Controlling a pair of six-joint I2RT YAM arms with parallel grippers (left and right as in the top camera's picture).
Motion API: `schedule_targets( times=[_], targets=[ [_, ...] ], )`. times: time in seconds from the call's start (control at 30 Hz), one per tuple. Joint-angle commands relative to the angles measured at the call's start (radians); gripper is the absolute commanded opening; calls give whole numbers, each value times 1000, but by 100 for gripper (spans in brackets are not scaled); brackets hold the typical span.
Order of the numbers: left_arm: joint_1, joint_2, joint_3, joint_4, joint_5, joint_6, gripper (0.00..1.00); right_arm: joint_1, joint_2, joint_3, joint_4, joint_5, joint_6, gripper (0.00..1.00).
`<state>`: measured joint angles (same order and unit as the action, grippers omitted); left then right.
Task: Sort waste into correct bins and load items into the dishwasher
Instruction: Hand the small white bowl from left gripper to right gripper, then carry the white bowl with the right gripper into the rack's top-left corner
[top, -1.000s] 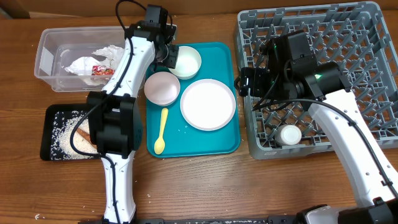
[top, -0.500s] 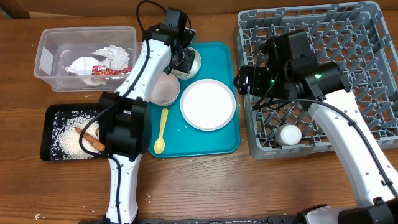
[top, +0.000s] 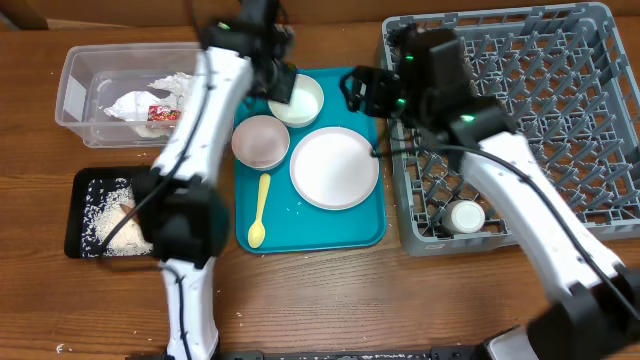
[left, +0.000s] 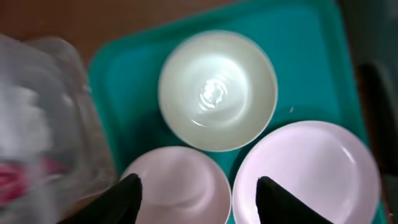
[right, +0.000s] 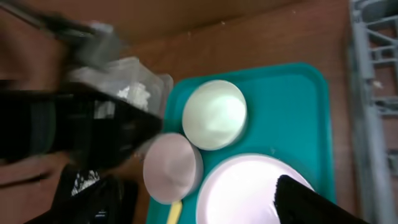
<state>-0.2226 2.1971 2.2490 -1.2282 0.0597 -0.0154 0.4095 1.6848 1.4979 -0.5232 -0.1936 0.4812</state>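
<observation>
My left gripper (top: 272, 72) is open and empty, hovering by the white bowl's (top: 298, 100) far-left edge. The left wrist view shows its fingers (left: 199, 198) spread above the pink bowl (left: 174, 186), with the white bowl (left: 217, 90) and the white plate (left: 305, 171) beside it. My right gripper (top: 362, 90) looks open and empty over the teal tray's far-right corner. Both of its fingers (right: 311, 199) show, one above the plate (right: 249, 190). The pink bowl (top: 261, 141), plate (top: 334, 167) and yellow spoon (top: 260, 212) lie on the tray. A small white cup (top: 465, 216) lies in the grey dish rack (top: 560, 120).
The clear tub (top: 75, 95) at far left holds napkins (top: 150, 92) and a red wrapper (top: 163, 114). The black tray (top: 78, 215) at near left holds rice (top: 100, 205); my blurred left arm hides part of it. The teal tray (top: 350, 228) sits between tub and rack.
My right gripper has left the rack's left side and moved up-left to the tray's far-right corner. My left gripper swung right over the white bowl, then back slightly left.
</observation>
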Motion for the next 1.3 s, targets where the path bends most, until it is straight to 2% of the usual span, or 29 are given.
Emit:
schedule_targets(
  times=[0.0,0.07,0.13,0.33,0.57,0.8,0.93,1.1,1.23,1.27],
  targets=[
    [35,-216,87,-29,-44,-15,75,19,124,8,95,35,107,76],
    [68,-290,87,-32,-49,-15,90,27,207,32,160,36,122,72],
    [98,-332,87,-32,-49,-15,100,31,272,66,192,35,126,70],
    [169,-374,87,-51,-53,-14,100,52,461,224,179,36,125,67],
    [177,-371,85,-127,-52,-14,100,80,606,351,89,112,117,61],
    [176,-371,85,-132,-52,-14,100,82,663,352,64,172,114,46],
    [176,-371,85,-132,-52,-14,100,82,672,352,57,179,114,30],
    [176,-371,85,-132,-52,-14,100,82,672,377,35,178,114,26],
    [176,-371,85,-132,-52,-14,100,79,672,457,-48,186,61,4],
    [176,-371,85,-132,-52,-14,100,79,671,484,-79,201,45,4]
  ],
)
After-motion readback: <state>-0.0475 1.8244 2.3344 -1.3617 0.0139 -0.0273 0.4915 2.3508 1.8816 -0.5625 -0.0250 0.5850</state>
